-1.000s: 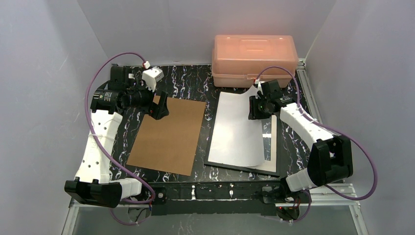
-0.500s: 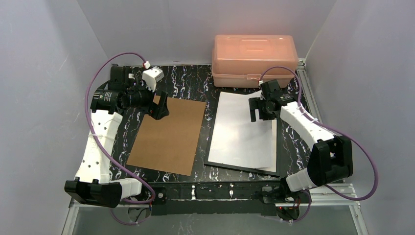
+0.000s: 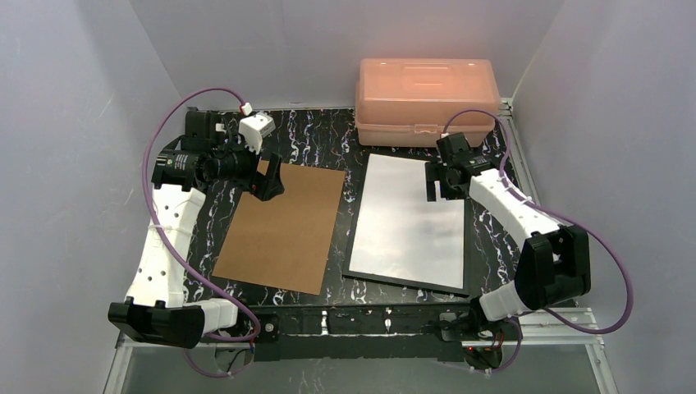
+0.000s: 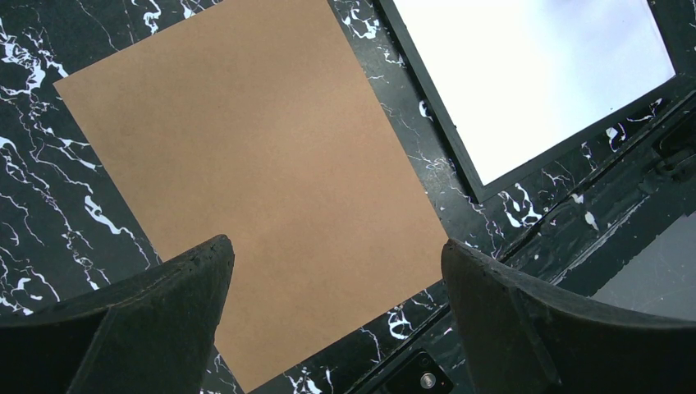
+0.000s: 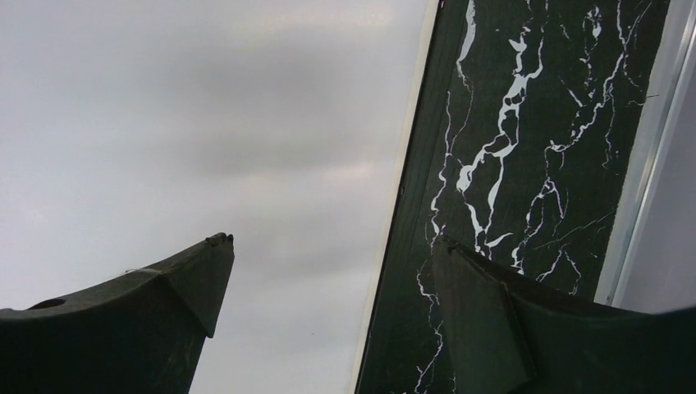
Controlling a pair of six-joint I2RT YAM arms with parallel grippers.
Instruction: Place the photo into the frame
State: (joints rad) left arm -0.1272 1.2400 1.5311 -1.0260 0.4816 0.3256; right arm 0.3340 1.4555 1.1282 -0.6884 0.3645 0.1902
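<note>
The photo (image 3: 406, 217) lies flat with its plain white back up inside the thin black frame (image 3: 406, 281), right of the table's middle. My right gripper (image 3: 441, 182) hovers open over the frame's far right corner, holding nothing. In the right wrist view its jaws (image 5: 332, 242) straddle the photo's (image 5: 205, 123) right edge and the frame's rim (image 5: 414, 180). My left gripper (image 3: 267, 176) hangs open and empty over the far left corner of the brown backing board (image 3: 283, 226). The left wrist view shows the board (image 4: 254, 164) between the open jaws (image 4: 336, 254), with the photo (image 4: 533, 74) and frame rim (image 4: 433, 111) at upper right.
A pink plastic box (image 3: 427, 98) stands closed at the back, just behind the frame's far edge. The table top (image 3: 328, 131) is black marble-patterned. Grey walls close in on both sides, and a metal rail (image 3: 513, 139) runs along the right edge.
The right gripper opened and let go of the photo's raised right edge. The sheet dropped flat into the frame, and the gripper drew slightly back and right. The left arm stayed still.
</note>
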